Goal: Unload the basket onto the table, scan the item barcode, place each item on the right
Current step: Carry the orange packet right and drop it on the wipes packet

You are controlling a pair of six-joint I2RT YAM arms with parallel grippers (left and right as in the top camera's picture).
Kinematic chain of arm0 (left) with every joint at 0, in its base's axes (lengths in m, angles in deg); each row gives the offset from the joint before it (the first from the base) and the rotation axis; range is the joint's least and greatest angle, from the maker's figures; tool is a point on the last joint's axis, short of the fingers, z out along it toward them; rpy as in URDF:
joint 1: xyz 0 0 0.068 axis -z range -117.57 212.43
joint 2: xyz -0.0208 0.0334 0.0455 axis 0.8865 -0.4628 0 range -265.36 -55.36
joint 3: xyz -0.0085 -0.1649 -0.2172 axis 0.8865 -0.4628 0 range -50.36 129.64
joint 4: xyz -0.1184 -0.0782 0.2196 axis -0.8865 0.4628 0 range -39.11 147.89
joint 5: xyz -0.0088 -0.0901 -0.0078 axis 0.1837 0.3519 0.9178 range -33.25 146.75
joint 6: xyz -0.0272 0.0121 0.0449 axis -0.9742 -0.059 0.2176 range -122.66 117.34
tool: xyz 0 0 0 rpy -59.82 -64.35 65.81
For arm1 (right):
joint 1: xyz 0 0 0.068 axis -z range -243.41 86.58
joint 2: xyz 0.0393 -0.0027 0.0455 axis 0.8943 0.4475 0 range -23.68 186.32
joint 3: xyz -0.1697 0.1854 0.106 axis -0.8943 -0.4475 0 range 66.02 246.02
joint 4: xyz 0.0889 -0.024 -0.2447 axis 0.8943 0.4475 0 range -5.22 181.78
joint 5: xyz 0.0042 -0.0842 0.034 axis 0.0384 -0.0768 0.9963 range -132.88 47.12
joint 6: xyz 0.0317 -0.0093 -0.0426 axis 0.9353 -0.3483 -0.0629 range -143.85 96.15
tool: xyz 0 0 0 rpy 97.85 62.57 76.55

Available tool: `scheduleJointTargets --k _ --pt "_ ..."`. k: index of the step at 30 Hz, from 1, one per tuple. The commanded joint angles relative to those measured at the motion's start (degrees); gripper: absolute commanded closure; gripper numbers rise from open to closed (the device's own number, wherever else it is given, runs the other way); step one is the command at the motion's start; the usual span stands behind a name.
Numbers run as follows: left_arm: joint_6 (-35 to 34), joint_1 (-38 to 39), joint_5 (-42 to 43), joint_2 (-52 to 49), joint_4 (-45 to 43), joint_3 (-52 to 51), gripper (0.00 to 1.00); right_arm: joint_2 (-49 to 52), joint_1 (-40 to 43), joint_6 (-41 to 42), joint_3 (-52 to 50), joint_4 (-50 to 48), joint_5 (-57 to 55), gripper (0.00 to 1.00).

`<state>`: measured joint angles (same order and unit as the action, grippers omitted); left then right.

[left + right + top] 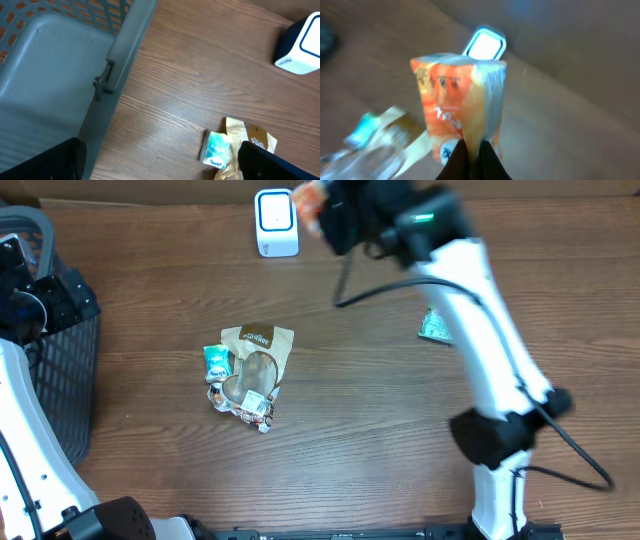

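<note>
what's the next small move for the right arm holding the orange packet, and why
Probably carry the orange packet away from the white scanner, to the teal packet on the right, and let go. The right gripper is shut on the packet's lower edge, holding it just beside the scanner, and the blurred wrist view shows the arm on the move.

A brown wood-grain table (360, 430) fills the view under soft, even light. A grey mesh basket (80, 370) stands at its left edge. Beyond the basket, a paler tan strip (150, 188) lines the table's far side.
</note>
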<state>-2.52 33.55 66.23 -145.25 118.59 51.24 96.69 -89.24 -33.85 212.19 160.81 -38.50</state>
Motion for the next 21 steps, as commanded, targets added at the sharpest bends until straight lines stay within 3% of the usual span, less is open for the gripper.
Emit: scheduleJointTargets --k 1,3,7,16,21 --pt "-0.5 0.0 0.6 0.3 0.0 1.1 0.00 1.0 5.6 5.7 -0.6 9.4 7.9 0.96" --pt "-0.5 0.0 0.6 0.3 0.0 1.1 0.01 2.0 9.1 5.7 -1.2 15.5 7.7 0.96" --pt "-0.5 0.0 0.6 0.3 0.0 1.1 0.00 3.4 13.1 5.7 -5.0 17.9 7.7 0.96" --pt "-0.5 0.0 0.6 0.3 0.0 1.1 0.00 3.5 20.3 6.6 -29.4 7.6 2.1 0.96" --pt "-0.5 0.0 0.6 0.3 0.0 1.1 0.00 3.5 23.0 10.3 -35.5 4.3 -2.2 0.96"
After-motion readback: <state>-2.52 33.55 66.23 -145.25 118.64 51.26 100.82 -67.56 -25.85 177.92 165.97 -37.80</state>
